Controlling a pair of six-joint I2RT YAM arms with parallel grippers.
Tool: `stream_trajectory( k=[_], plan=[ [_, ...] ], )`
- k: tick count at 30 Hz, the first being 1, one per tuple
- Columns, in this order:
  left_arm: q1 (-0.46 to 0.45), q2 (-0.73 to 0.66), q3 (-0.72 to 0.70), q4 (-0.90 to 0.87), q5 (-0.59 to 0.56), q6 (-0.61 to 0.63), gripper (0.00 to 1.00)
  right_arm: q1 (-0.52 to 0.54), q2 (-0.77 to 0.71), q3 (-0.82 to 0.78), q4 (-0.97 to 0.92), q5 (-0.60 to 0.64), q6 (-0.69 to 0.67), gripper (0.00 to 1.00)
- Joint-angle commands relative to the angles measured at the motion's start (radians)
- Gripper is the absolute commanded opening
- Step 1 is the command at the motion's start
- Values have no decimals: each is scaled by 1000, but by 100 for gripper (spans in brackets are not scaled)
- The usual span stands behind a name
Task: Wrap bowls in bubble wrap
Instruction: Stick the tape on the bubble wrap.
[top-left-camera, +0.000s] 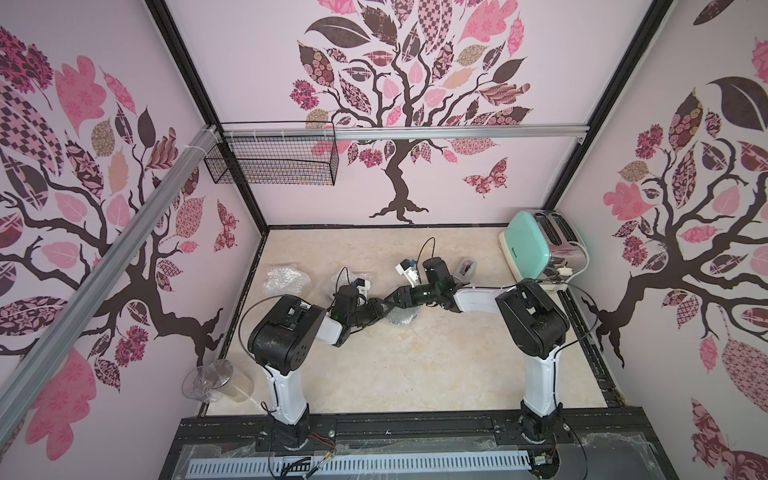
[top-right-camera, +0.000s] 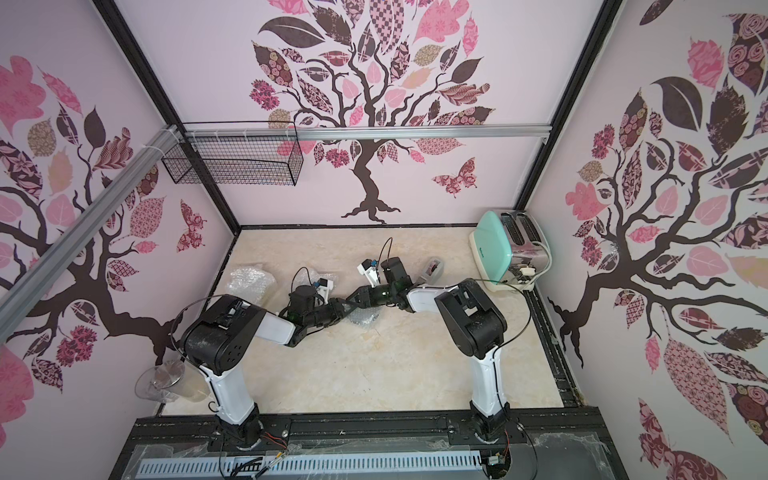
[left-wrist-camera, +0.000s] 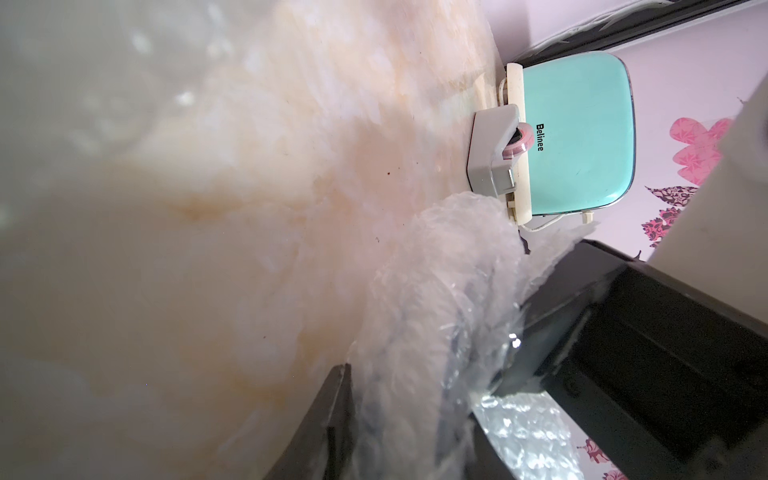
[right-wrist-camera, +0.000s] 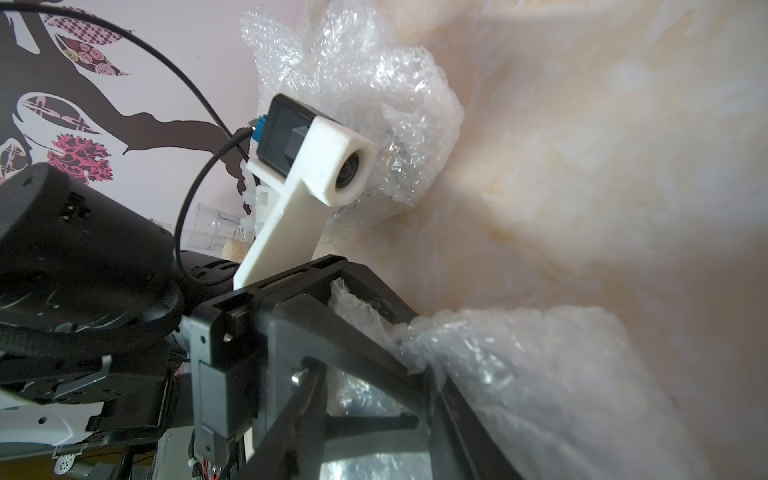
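A crumpled bundle of clear bubble wrap (top-left-camera: 401, 321) lies mid-table under the spot where both arms meet, and both top views show it (top-right-camera: 363, 319). My left gripper (left-wrist-camera: 411, 386) has a finger on each side of a thick fold of that wrap (left-wrist-camera: 419, 291), which fills the gap between its jaws. My right gripper (right-wrist-camera: 370, 374) faces it from the opposite side; wrap (right-wrist-camera: 519, 365) lies between its fingers and drapes over the outer one. The grippers nearly touch (top-left-camera: 388, 306). No bowl shows plainly, as the wrap hides the bowls.
Another bubble-wrapped bundle (top-left-camera: 286, 280) sits at the far left of the table (top-left-camera: 415, 374), and a smaller one (top-left-camera: 334, 286) lies behind my left wrist. A grey tape dispenser (top-left-camera: 467, 270) and a mint toaster (top-left-camera: 536, 249) stand at the back right. A clear glass jug (top-left-camera: 216, 380) lies at the front left.
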Motion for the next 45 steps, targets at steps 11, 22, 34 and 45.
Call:
stream_trajectory(
  k=[11, 22, 34, 45],
  plan=[
    [6, 24, 20, -21, -14, 35, 1, 4, -26, -36, -48, 98, -31, 48],
    [7, 20, 30, -43, -6, 44, 0, 5, -37, -54, 30, 149, -60, 52],
    [6, 11, 33, -57, 5, 60, 0, 5, -60, -47, 50, 163, -127, 55],
    [5, 8, 34, -61, 13, 64, 0, 4, -127, -61, 66, 172, -146, 57]
  ],
)
